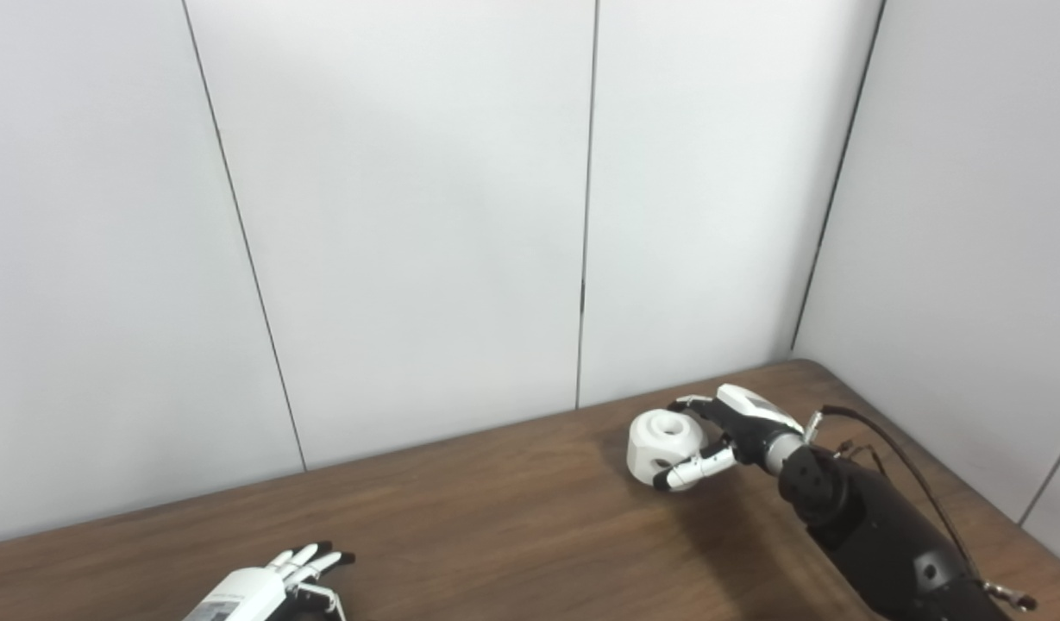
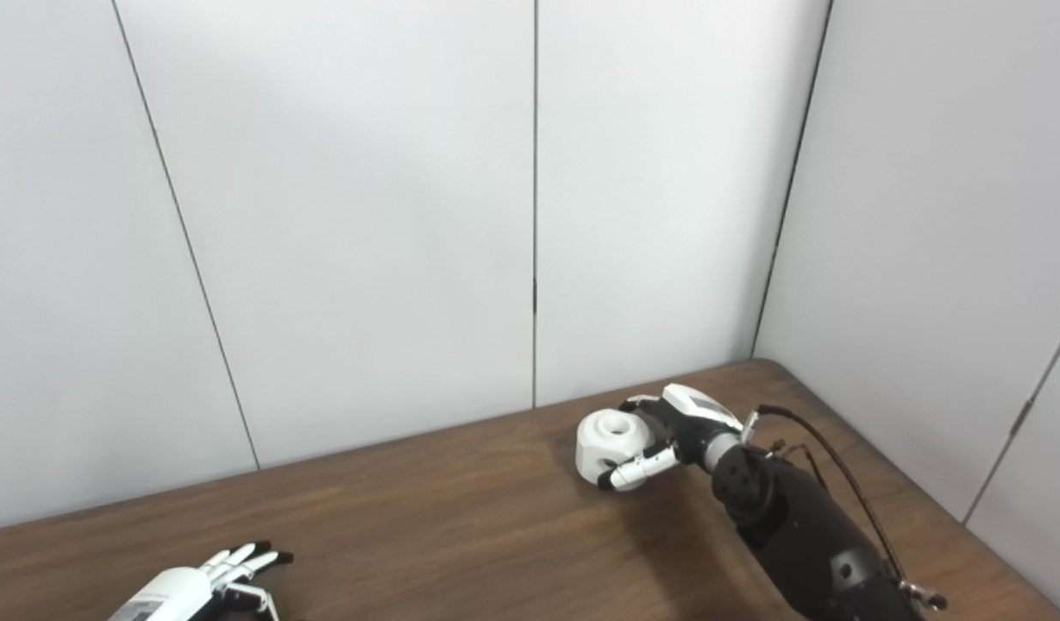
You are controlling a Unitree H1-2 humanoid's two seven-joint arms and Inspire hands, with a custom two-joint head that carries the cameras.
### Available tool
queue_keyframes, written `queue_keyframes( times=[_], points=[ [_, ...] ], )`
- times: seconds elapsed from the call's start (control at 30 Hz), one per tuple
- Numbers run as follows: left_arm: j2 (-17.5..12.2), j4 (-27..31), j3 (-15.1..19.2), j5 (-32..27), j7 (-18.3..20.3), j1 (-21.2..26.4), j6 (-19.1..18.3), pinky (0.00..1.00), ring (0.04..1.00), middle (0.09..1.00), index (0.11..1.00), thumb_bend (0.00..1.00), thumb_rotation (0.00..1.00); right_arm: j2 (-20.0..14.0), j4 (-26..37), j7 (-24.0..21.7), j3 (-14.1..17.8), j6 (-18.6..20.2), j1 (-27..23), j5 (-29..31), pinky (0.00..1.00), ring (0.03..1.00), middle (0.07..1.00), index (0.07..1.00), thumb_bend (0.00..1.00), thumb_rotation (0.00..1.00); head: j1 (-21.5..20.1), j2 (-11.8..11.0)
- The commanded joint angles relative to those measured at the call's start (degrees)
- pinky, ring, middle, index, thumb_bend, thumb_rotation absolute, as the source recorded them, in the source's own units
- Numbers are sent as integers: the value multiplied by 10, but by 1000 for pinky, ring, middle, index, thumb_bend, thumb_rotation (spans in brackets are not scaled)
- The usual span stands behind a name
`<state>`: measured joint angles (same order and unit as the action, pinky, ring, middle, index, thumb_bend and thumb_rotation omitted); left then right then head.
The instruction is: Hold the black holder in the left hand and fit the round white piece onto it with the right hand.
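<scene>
The round white piece [image 1: 661, 443], with a hole in its top, rests on the brown table [image 1: 495, 509] toward the back right. My right hand [image 1: 726, 435] wraps it from the right, thumb in front and fingers behind, shut on it. At the bottom left edge my left hand [image 1: 275, 586] lies low with its fingers stretched out and slightly apart, holding nothing that shows. No black holder appears in either view.
White wall panels [image 1: 409, 216] stand along the table's back edge and right side, forming a corner just behind my right hand. A thin black cable [image 1: 909, 470] loops off my right forearm.
</scene>
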<state>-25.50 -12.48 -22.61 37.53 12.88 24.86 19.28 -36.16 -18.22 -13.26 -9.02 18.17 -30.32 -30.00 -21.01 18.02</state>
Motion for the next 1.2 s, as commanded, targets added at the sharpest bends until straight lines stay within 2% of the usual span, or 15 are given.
queue_keyframes(
  times=[0.0, 0.2, 0.37, 0.4, 0.47, 0.9, 1.17],
  points=[
    [-10, 5, -5, 3, 11, 1, 10, 1000, 1000, 948, 482, 516, 45, -20, 12, 10, 4, -7, -19, -9, 715, 907, 929, 846, 861, 459, -1, 0],
    [-10, 2, -5, 2, 8, 2, 17, 1000, 996, 945, 481, 517, 46, -21, 17, 26, 6, -21, -12, -22, 674, 873, 890, 705, 703, 357, -1, 0],
    [-11, 8, -5, -1, 16, 0, 10, 1000, 1000, 949, 481, 517, 45, -14, 24, 33, 7, -4, -10, -37, 685, 880, 890, 626, 611, 304, -1, 0],
    [-11, 9, -5, 0, 17, 0, 10, 1000, 1000, 949, 481, 517, 45, -13, 24, 36, 8, -5, -9, -37, 682, 880, 889, 562, 559, 231, -2, 0],
    [-11, 12, -4, -1, 20, -1, 7, 1000, 1000, 950, 481, 517, 45, -11, 24, 40, 10, -6, -8, -36, 678, 875, 883, 508, 515, 168, -2, 0],
    [-11, 9, -3, -1, 17, 0, 13, 1000, 1000, 947, 481, 516, 45, -9, 26, 49, 9, -13, -3, -35, 676, 869, 878, 488, 499, 145, 0, 3],
    [-9, 10, -3, -1, 21, 0, 7, 1000, 1000, 951, 482, 516, 45, -7, 30, 43, 9, -2, -2, -33, 696, 879, 888, 486, 499, 144, 4, 9]
  ],
)
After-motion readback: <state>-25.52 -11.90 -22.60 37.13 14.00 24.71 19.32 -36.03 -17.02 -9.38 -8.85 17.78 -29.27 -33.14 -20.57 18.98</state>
